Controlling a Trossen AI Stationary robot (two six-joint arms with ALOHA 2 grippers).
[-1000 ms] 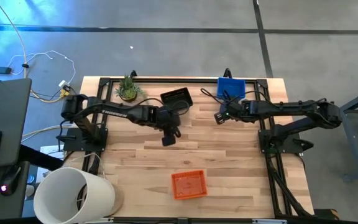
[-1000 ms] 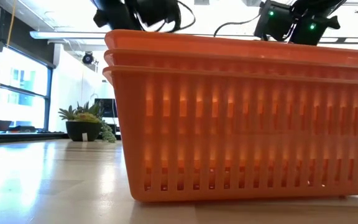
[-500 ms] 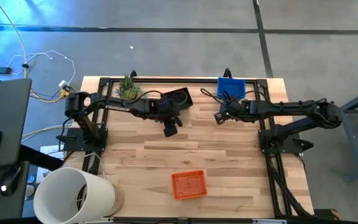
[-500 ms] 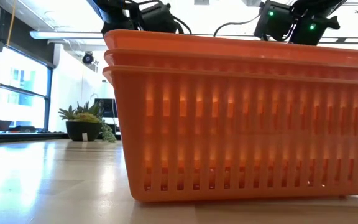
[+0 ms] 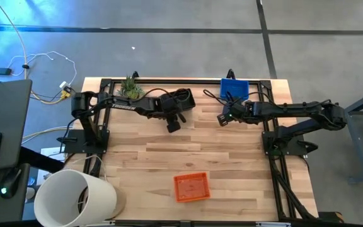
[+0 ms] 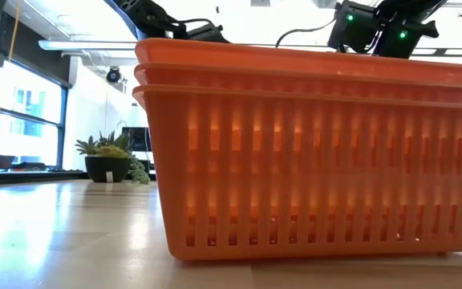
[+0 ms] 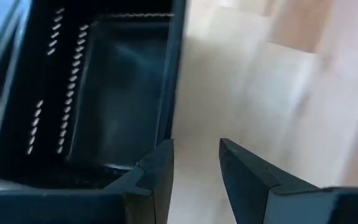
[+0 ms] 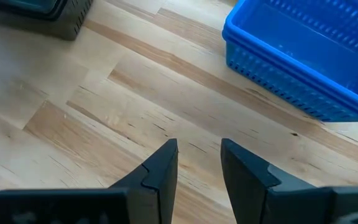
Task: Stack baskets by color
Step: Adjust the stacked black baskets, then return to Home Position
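I'm hovering my left gripper (image 5: 173, 125) just beside the black baskets (image 5: 179, 98), fingers a narrow gap apart, holding nothing; in the left wrist view the black stack's long wall is running alongside one finger, so the stack lies just off to that side. My right gripper (image 5: 221, 119), equally narrow and empty, is waiting near the blue baskets (image 5: 234, 87) at the table's far edge. The orange baskets (image 5: 190, 186) are sitting well apart, toward the near edge.

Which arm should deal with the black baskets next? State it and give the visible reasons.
Left, probably. The left gripper hangs open beside the black baskets, whose rim shows on the left of its wrist view. The right gripper hovers open nearer the blue baskets.
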